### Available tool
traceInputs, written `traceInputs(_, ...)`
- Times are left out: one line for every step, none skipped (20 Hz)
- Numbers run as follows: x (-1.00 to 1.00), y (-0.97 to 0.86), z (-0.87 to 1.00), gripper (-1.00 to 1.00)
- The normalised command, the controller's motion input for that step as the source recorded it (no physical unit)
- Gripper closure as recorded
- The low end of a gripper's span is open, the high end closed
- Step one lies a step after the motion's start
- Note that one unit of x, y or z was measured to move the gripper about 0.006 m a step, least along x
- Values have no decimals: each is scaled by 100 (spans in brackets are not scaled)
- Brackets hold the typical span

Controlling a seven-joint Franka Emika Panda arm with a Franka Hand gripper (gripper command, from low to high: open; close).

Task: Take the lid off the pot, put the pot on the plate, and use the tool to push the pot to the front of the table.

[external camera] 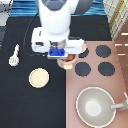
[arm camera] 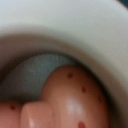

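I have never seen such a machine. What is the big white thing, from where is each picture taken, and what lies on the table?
The white thing is a robot arm; its gripper hangs directly over the small pot. One picture looks down from high above the table. The other comes from a camera on the hand and shows pink rounded shapes very close. On the black surface lie the plate and the tool, both apart from the gripper. A large grey pan sits on the stove panel near four burners.

White tool (external camera: pixel 64 57) with blue block above pinkish pot (external camera: pixel 69 62), seemingly red-speckled; cream plate (external camera: pixel 39 77).
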Motion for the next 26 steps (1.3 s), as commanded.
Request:
traceInputs(3, -100, 5, 100)
traceInputs(3, -100, 0, 100)
traceInputs(3, -100, 0, 100)
traceInputs(3, -100, -5, 100)
traceInputs(3, -100, -14, 100)
traceInputs(3, -100, -21, 100)
traceInputs(4, -100, -23, 100)
traceInputs(6, -100, -28, 100)
traceInputs(6, -100, -29, 100)
traceInputs(6, -100, -31, 100)
traceInputs(7, -100, -34, 100)
traceInputs(11, -100, -36, 100)
traceInputs(19, -100, -36, 100)
traceInputs(26, -100, -38, 100)
traceInputs(34, -96, -39, 100)
traceInputs(39, -92, -42, 100)
traceInputs(46, -87, -42, 100)
traceInputs(53, -83, -41, 100)
traceInputs(59, -75, -41, 100)
traceInputs(58, -67, -41, 100)
traceInputs(58, -58, -41, 100)
traceInputs(59, -52, -42, 100)
traceInputs(53, -41, -45, 100)
traceInputs(49, -32, -47, 100)
traceInputs(40, -23, -49, 100)
traceInputs(33, -16, -50, 100)
